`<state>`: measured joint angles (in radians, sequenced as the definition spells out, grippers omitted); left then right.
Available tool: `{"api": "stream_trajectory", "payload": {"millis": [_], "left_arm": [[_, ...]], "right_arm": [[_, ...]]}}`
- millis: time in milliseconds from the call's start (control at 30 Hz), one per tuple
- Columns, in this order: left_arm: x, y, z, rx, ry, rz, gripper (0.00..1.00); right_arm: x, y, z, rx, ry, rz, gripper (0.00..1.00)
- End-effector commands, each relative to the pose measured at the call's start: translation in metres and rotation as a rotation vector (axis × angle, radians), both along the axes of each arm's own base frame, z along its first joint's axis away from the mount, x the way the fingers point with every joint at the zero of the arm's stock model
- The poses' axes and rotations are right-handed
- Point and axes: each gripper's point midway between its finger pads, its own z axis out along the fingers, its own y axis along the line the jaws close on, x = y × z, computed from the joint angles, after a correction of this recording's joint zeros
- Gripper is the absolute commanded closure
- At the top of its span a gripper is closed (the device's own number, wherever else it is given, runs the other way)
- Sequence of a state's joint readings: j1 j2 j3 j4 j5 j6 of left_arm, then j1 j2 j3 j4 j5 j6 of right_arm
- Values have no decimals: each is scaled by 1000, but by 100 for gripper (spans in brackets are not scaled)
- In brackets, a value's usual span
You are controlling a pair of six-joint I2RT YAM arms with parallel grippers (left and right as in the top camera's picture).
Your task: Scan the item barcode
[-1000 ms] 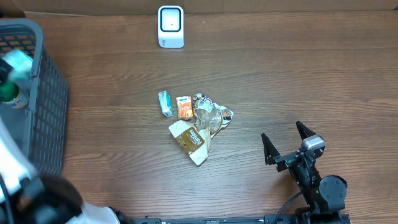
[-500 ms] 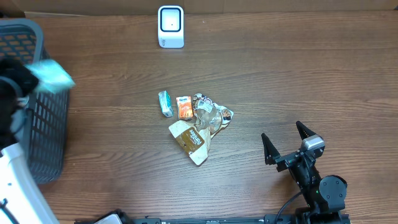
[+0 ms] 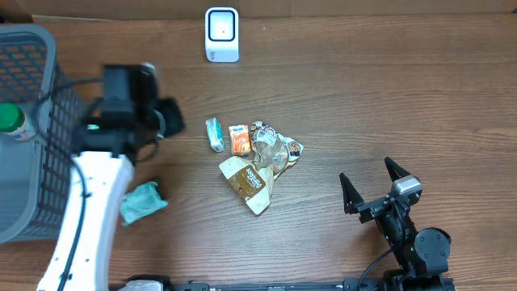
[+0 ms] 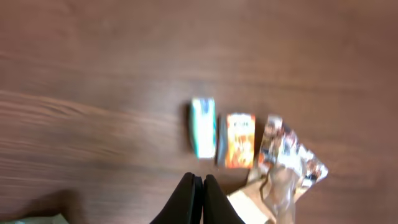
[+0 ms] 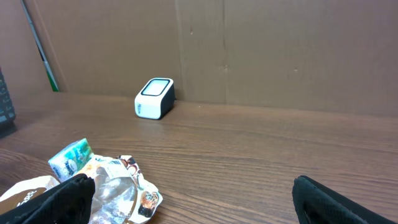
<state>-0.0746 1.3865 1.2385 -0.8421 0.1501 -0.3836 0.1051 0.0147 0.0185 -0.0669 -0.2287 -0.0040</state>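
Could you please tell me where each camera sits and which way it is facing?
Overhead: above the table, facing straight down on the scanner, basket and item pile; the left arm and open right tool show.
Left wrist: on the left arm, facing down at the teal box and orange box; its shut left tool shows.
Right wrist: low by the table, facing across it toward the scanner and cardboard wall; its open fingers show at the lower corners.
Shared: all three see the teal box.
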Motion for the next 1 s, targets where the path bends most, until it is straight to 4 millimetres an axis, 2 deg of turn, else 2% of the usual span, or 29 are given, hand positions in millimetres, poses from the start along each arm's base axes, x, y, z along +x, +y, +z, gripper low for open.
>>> {"api": "stream_trajectory", "payload": {"millis": [0, 33, 100, 133, 167, 400, 533, 667, 800, 967], "left_arm": [[-6, -1, -14, 17, 26, 10, 93], [-9, 1, -16, 31, 38, 13, 85], [-14, 9, -21, 83, 62, 5, 53], [-18, 13, -24, 116, 77, -12, 43], [-23, 17, -26, 151, 94, -23, 41], [-56, 46, -53, 314, 258, -1, 38], [-81, 63, -82, 339, 367, 151, 34], [-99, 68, -109, 314, 427, 259, 37], [-110, 73, -131, 319, 445, 319, 39], [-113, 80, -149, 345, 423, 357, 35]], "right_arm": [[0, -1, -1, -2, -8, -8, 0], [0, -2, -1, -2, -8, -9, 0], [0, -1, -1, -2, -8, -8, 0], [0, -1, -1, -2, -8, -8, 0], [0, -2, -1, -2, -8, -9, 0], [0, -2, -1, -2, -8, -9, 0], [0, -2, -1, -2, -8, -9, 0], [0, -1, -1, -2, -8, -8, 0], [0, -2, -1, -2, -8, -9, 0], [0, -2, -1, -2, -8, -9, 0]]}}
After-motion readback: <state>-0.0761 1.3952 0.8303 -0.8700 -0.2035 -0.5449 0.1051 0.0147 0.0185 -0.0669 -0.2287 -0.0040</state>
